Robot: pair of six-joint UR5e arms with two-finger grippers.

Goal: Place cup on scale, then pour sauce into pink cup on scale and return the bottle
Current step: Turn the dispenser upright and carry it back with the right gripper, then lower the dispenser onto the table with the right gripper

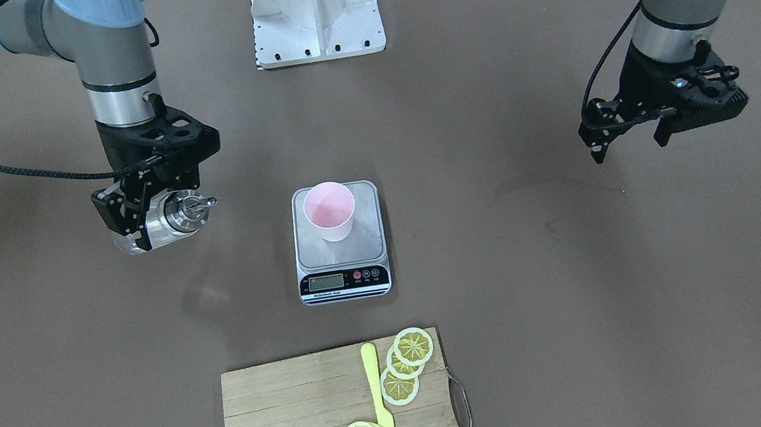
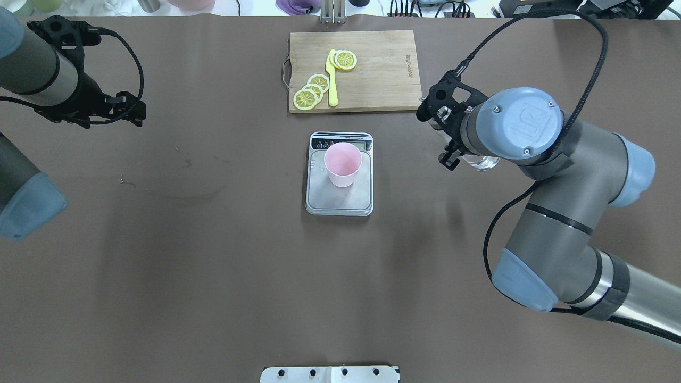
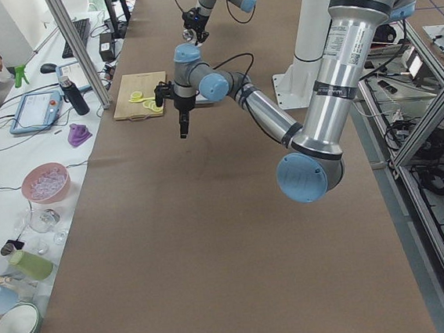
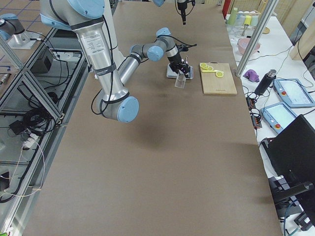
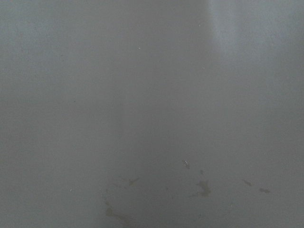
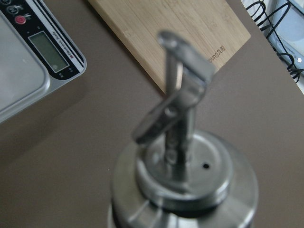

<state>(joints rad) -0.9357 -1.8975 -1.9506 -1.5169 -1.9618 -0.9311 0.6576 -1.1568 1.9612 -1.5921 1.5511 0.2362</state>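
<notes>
- Two of the task's things are where a pour needs them. The pink cup (image 1: 329, 209) stands upright on the steel platform of the kitchen scale (image 1: 345, 279), so whatever goes in gets weighed.
- Right pincer (image 1: 155, 226) is clamped round the glass bottle (image 1: 174, 214), which is tilted, off to one side of the scale and apart from it. Its shadow on the table (image 1: 585, 289) suggests it hangs in the air.
- Metal pourer cap (image 6: 183, 156) fills the right wrist view.
- Left pincer (image 1: 629, 147) hovers empty with jaws apart, well clear of the scale — likely so as not to obstruct the pour.
- Whether the cup has anything in it I cannot tell.
- Bamboo cutting board (image 1: 290, 420) with lemon slices (image 1: 402, 370) lies beyond the scale, uninvolved.
</notes>
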